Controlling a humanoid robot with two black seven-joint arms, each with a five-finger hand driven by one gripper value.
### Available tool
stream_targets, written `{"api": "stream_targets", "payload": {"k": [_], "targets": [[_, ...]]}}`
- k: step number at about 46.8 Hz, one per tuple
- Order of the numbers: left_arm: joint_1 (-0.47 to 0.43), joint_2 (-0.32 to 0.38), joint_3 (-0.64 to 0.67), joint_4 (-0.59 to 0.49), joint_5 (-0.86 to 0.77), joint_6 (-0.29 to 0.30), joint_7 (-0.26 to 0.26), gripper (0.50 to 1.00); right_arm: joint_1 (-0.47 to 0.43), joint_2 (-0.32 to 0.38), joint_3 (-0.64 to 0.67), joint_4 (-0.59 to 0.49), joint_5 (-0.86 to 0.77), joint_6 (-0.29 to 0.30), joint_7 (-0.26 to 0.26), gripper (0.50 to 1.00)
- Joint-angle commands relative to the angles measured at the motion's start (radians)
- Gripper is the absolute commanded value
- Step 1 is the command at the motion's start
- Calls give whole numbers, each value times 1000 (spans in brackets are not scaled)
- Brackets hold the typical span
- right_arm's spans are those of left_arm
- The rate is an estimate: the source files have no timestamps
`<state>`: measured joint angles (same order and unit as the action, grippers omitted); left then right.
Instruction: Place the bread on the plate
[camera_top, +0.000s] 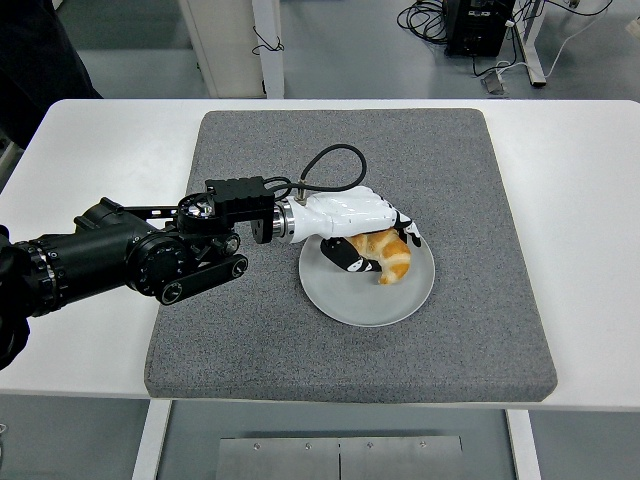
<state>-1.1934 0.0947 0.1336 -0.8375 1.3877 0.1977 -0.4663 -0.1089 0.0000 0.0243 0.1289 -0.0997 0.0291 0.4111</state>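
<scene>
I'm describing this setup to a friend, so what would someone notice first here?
The white left hand, on a bulky black arm from the left, is closed around a golden bread low over the upper part of a pale plate. The plate sits mid-way on a grey mat covering the white table.

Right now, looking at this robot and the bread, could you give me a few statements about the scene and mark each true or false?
1. The left hand is wrapped around the bread. True.
2. The bread is over the plate. True.
3. The plate sits directly on the bare white table. False: it sits on the grey mat.
4. Both robot arms reach over the mat. False: only the left arm shows.
5. The plate is black. False: it is pale grey-white.
</scene>
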Motion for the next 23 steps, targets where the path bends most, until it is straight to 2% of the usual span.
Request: {"api": "stream_targets", "payload": {"k": [1,7,11,17,23], "targets": [[3,0,0,1,-3,0,0,664,0,0,0,0,0,0,0,1000],[12,2,0,3,-3,3,1,690,0,0,0,0,0,0,0,1000],[17,2,0,3,-6,9,0,737,0,0,0,0,0,0,0,1000],[23,5,-2,3,-10,8,-2,845,0,0,-1,0,0,0,0,1000],[23,10,-2,1,-12,5,-3,895,0,0,0,0,0,0,0,1000]]}}
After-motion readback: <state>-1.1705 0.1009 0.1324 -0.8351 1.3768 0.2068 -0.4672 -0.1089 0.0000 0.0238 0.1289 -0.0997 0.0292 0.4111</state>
